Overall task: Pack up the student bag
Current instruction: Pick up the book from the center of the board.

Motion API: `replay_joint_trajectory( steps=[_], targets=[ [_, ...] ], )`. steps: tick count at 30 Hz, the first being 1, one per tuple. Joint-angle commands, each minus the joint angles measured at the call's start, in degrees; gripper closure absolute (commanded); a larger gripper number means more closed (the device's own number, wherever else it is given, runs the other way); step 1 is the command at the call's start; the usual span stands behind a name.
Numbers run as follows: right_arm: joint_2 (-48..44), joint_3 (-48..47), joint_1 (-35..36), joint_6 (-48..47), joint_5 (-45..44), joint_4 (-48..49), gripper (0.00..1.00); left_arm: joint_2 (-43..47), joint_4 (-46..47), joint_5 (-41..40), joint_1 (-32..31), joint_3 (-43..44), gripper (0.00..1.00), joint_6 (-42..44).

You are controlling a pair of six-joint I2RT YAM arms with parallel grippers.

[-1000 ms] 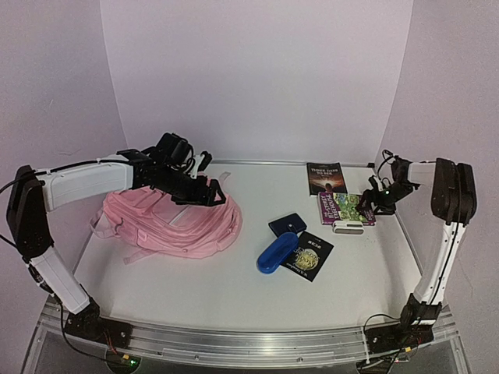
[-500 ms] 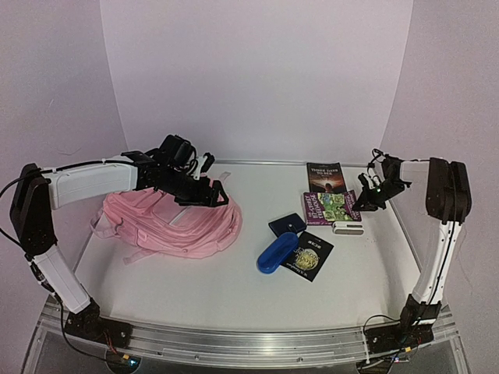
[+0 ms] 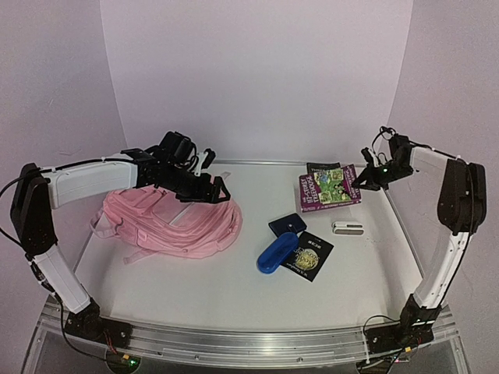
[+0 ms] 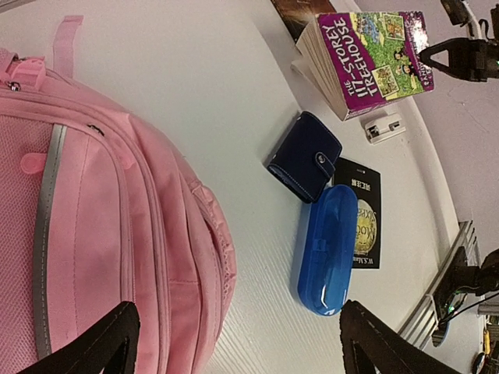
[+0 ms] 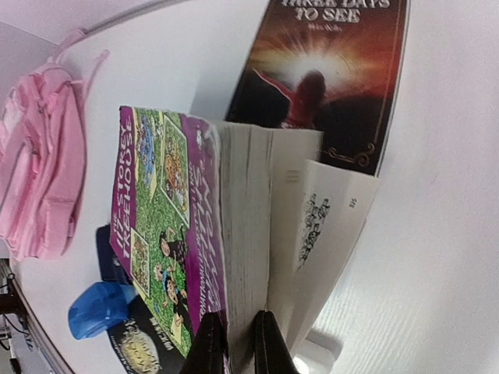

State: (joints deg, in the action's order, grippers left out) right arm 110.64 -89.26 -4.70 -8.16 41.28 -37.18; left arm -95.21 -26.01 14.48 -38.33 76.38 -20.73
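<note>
The student bag (image 3: 168, 222) is a pink backpack lying flat at the left of the table, and it fills the left of the left wrist view (image 4: 93, 218). My left gripper (image 3: 204, 187) hovers over its far right side, open and empty (image 4: 234, 351). My right gripper (image 3: 366, 181) is shut on a purple paperback (image 3: 327, 187) and holds it off the table at the back right. In the right wrist view the fingers (image 5: 240, 343) pinch most of the pages of the paperback (image 5: 168, 210), while a few back pages hang loose.
A dark book (image 5: 327, 70) lies under the lifted paperback. A navy wallet (image 3: 287, 224), a blue glasses case (image 3: 277, 252) and a black booklet with a gold emblem (image 3: 310, 255) lie mid-table. A small white charger (image 3: 348, 227) sits to their right.
My right gripper has shut on the purple paperback and lifted it off the table, up and toward the back. The left arm has barely moved.
</note>
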Motion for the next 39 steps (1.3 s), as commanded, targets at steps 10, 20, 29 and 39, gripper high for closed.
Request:
replay_joint_trajectory(
  steps=[10,20,29,39],
  targets=[
    [-17.9,-3.0,11.5,-2.4,9.6,-1.0,1.00,3.3,0.1,7.0,-0.3,8.6,0.05,6.3],
    [-24.6,-2.6,23.3,-13.0,6.2,-7.8,1.00,4.1,-6.4,16.5,-0.6,12.8,0.00,13.1],
    [-23.5,-2.4,33.1,-14.6,2.8,-9.0,1.00,-1.3,-2.1,27.7,-6.1,10.2,0.00,13.7],
    [-21.3,-1.6,38.3,-14.3,3.8,-8.5,1.00,-6.7,15.8,33.6,-8.0,2.0,0.35,6.3]
  ],
)
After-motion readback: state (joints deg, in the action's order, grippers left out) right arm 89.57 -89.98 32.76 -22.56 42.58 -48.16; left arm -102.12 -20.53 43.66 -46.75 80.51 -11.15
